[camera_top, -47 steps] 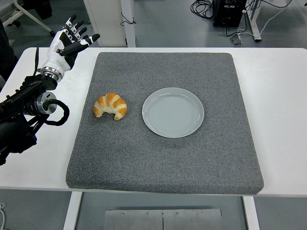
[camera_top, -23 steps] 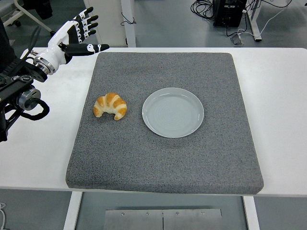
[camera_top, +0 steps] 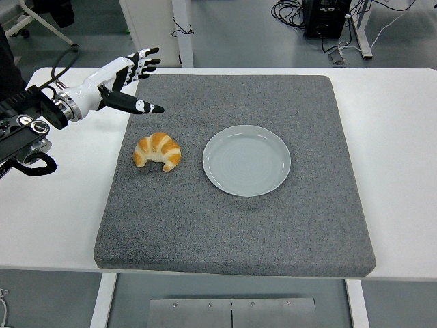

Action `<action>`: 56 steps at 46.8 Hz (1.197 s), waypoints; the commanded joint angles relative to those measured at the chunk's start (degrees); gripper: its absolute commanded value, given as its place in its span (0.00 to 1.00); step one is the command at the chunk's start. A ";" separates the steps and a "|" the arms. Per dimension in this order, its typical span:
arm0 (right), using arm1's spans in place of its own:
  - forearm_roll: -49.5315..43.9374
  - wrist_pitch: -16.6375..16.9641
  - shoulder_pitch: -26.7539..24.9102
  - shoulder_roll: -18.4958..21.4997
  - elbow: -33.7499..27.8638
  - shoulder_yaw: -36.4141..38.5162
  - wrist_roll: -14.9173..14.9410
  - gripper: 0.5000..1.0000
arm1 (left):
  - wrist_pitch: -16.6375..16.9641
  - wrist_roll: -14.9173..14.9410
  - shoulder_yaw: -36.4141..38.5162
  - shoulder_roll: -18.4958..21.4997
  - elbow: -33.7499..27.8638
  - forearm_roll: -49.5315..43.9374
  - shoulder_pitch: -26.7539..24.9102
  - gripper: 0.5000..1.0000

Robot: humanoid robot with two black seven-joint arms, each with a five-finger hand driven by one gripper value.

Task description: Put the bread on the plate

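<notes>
With fingers spread and holding nothing, the left robot hand (camera_top: 123,80) hovers near the desk's far left corner and should descend over the croissant (camera_top: 157,151), lying left of the plate (camera_top: 246,160), gripping its middle gently.

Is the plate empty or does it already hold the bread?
Empty. The plate shows only its bare surface; the bread lies beside it on the mat.

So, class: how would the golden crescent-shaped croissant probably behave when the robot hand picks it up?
The golden crescent-shaped croissant looks puffy, so probably light and easily crushed. Its curved shape lies flat on the grey foam mat, so it seems unlikely to roll. The left hand, fingers spread, holds nothing yet.
</notes>
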 commanded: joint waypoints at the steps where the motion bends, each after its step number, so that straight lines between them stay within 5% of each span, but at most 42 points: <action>1: 0.00 0.00 0.00 0.00 0.00 0.00 0.00 1.00 | 0.36 0.73 3.06 -0.34 -0.19 0.01 -1.02 0.95; 12: 0.00 0.00 0.00 0.00 0.00 0.00 0.00 1.00 | 1.86 3.01 5.80 0.10 -4.93 1.59 -1.81 0.94; 56: 0.00 0.00 0.00 0.00 0.00 0.00 0.00 1.00 | 5.55 2.13 11.95 7.75 -11.88 17.85 -2.69 0.88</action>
